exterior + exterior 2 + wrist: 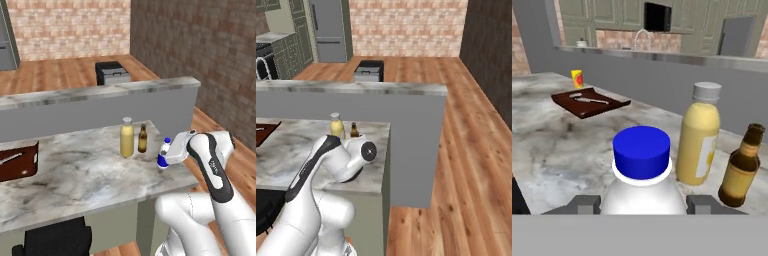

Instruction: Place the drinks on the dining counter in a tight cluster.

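Gripping blue-capped bottle (642, 175), pincer (643, 204).

Even, soft light is falling over everything I'm seeing; the dining counter (85, 165) is carrying only faint shadows, nothing is glaring, and edges are looking slightly soft.

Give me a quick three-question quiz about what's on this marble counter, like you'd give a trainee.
1. True or false: the gripper is closed around the blue-capped bottle.
2. Which stands nearest the blue-capped bottle? A) the brown tray B) the yellow bottle C) the small yellow can
3. Fill in: the dark glass bottle stands ____ on the dining counter.

Key: 1. True; its fingers sit on either side of the bottle's body. 2. B. 3. Upright, just beside the yellow bottle.
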